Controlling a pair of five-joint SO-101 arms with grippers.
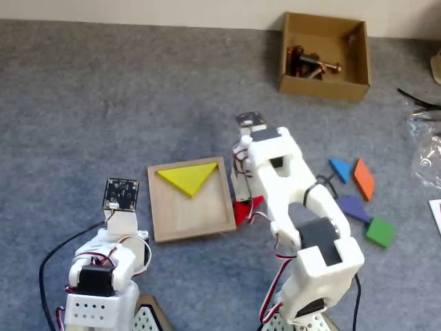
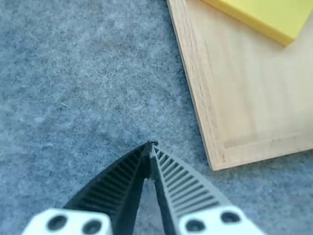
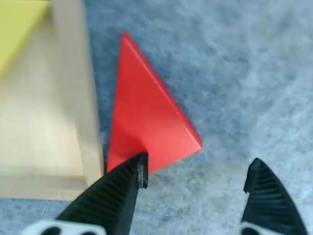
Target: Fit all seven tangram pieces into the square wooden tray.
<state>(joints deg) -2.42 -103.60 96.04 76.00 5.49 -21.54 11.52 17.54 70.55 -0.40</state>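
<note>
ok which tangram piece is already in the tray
The yellow triangle, lying inside the wooden tray. The red triangle sits on the carpet just outside it, and the blue piece, orange piece, purple piece and green piece lie farther off.

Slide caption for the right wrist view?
Open right gripper poised over the red triangle on the grey carpet, beside the wooden tray holding a yellow piece.

1 triangle (image 1: 187, 178) lies in the tray (image 1: 186, 219), another piece (image 3: 146, 127) beside it.
</note>
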